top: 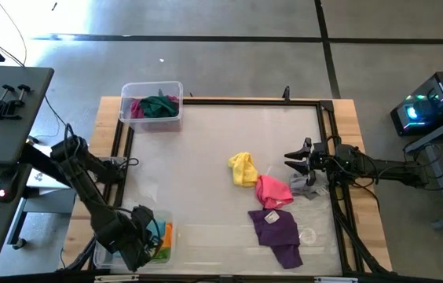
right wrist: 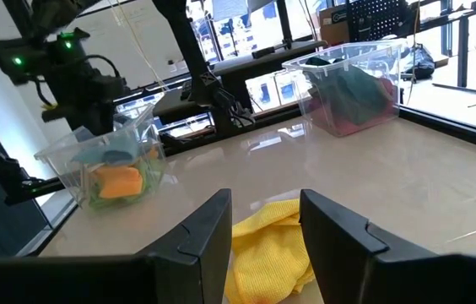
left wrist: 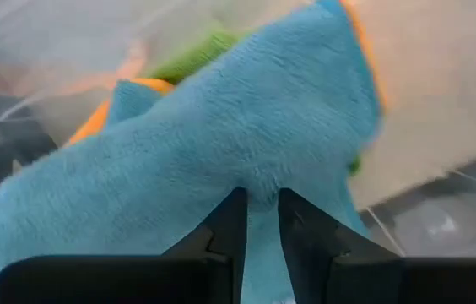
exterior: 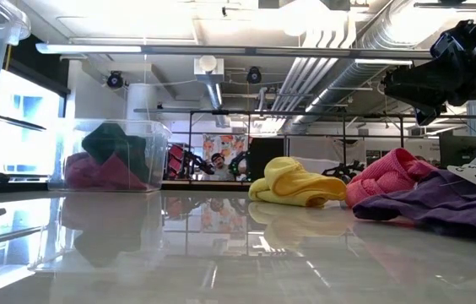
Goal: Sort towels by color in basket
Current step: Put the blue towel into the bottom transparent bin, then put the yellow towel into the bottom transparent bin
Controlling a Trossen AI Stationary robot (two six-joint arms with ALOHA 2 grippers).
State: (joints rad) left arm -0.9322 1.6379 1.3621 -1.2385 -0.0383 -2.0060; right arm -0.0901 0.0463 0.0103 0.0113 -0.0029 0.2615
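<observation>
My left gripper (top: 137, 236) reaches down into the clear near-left basket (top: 104, 255) and is shut on the light blue towel (left wrist: 221, 143), which lies over the orange towel (left wrist: 94, 122) and the lime towel (left wrist: 196, 55). My right gripper (top: 292, 160) hovers open above the table, raised in the low view (exterior: 411, 84), just right of the yellow towel (top: 243, 169). The pink towel (top: 273, 191), purple towel (top: 278, 232) and grey towel (top: 309, 189) lie on the table near it. The magenta towel (top: 133, 108) and dark green towel (top: 159, 106) sit in the far-left basket (top: 152, 86). My left gripper pinches a raised fold in the middle of the light blue towel (left wrist: 262, 190) between its two fingertips (left wrist: 234, 219), coming from above and pointing down. The rest of the towel spreads slack over the other cloths in the basket.
A black frame (top: 206, 102) borders the glossy white table top, with cables along its right edge (top: 343, 228). Free room lies in the table's middle and left part between the two baskets. A side table with a clamp (top: 5, 98) stands far left.
</observation>
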